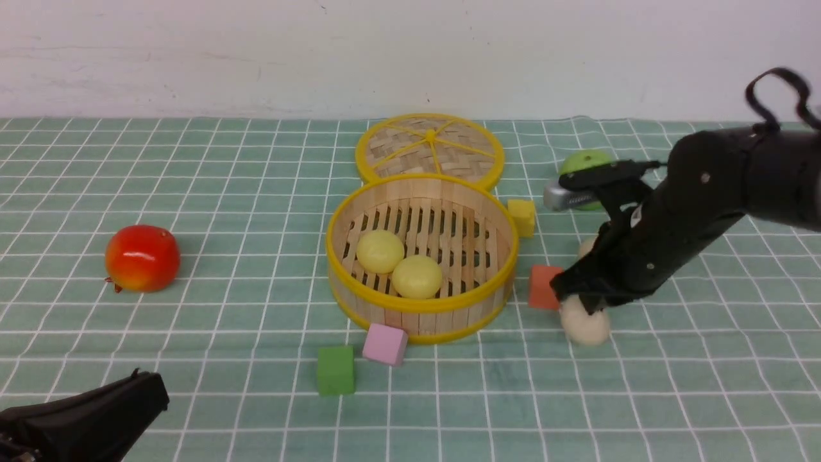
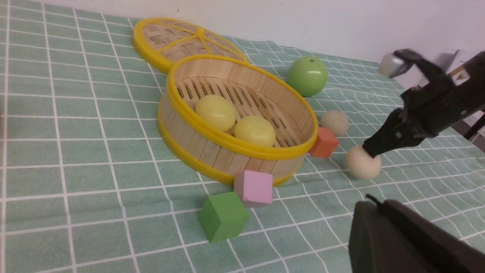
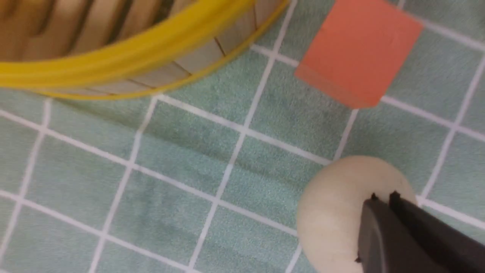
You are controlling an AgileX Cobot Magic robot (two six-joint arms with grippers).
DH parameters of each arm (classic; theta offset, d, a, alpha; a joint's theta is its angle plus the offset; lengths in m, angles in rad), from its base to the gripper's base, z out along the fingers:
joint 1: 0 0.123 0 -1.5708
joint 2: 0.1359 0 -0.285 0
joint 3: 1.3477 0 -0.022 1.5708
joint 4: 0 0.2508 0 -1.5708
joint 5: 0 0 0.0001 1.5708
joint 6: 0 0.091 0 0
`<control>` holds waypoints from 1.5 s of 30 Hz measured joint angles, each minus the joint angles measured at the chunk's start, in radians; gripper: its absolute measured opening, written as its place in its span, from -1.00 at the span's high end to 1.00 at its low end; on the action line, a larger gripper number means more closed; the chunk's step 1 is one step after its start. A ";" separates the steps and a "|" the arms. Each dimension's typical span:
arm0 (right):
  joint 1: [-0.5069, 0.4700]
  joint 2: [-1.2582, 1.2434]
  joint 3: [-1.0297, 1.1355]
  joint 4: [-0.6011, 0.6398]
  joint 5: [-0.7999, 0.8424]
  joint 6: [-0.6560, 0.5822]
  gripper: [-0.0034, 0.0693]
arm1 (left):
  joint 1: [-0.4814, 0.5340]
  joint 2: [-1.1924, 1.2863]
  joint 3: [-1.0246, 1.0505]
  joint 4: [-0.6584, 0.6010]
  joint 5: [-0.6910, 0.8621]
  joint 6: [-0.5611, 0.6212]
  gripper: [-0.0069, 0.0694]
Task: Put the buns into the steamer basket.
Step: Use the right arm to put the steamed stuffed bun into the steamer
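Note:
The steamer basket (image 1: pixel 420 307) stands mid-table with two pale yellow buns (image 1: pixel 380 251) (image 1: pixel 417 276) on its slatted floor. To its right, on the cloth, lies a beige bun (image 1: pixel 585 326). My right gripper (image 1: pixel 577 301) is shut, and its closed tips are above that bun (image 3: pixel 333 212); the right wrist view shows both fingers together at the right gripper (image 3: pixel 383 198). Another beige bun (image 2: pixel 334 122) lies farther back, partly hidden behind the right arm in the front view. My left gripper (image 1: pixel 160 388) hangs shut and empty at the near left corner.
The woven lid (image 1: pixel 430 147) lies behind the basket and a green apple (image 1: pixel 580 163) at the back right. A red fruit (image 1: pixel 142 258) sits at the left. Cubes surround the basket: yellow (image 1: pixel 521 217), orange (image 1: pixel 544 287), pink (image 1: pixel 385 344), green (image 1: pixel 335 370).

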 joint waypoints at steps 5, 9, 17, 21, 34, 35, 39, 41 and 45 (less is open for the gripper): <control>0.048 -0.144 -0.001 0.057 -0.073 -0.042 0.92 | 0.000 0.000 0.000 0.000 0.000 0.000 0.82; 0.106 -0.147 -0.030 0.108 -0.176 -0.098 0.91 | 0.000 0.000 0.000 0.000 0.001 0.000 0.82; 0.148 0.049 -0.181 0.118 -0.255 -0.129 0.90 | 0.000 0.000 0.000 0.000 0.004 0.000 0.82; 0.148 0.145 -0.245 0.103 -0.260 -0.130 0.89 | 0.000 0.000 0.000 0.000 0.005 0.000 0.82; 0.148 0.245 -0.259 0.002 -0.261 -0.132 0.60 | 0.000 0.000 0.000 0.000 0.006 0.000 0.82; 0.148 0.245 -0.259 0.004 -0.261 -0.132 0.51 | 0.000 0.000 0.000 0.000 0.006 0.000 0.82; 0.148 0.233 -0.260 0.025 -0.264 -0.132 0.05 | 0.000 0.000 0.000 0.000 0.006 0.000 0.82; 0.148 0.216 -0.260 0.032 -0.256 -0.132 -0.12 | 0.000 0.000 0.000 0.000 0.006 0.000 0.82; 0.141 0.104 -0.260 0.026 -0.213 -0.132 -0.41 | 0.000 0.000 0.000 0.000 0.006 0.000 0.82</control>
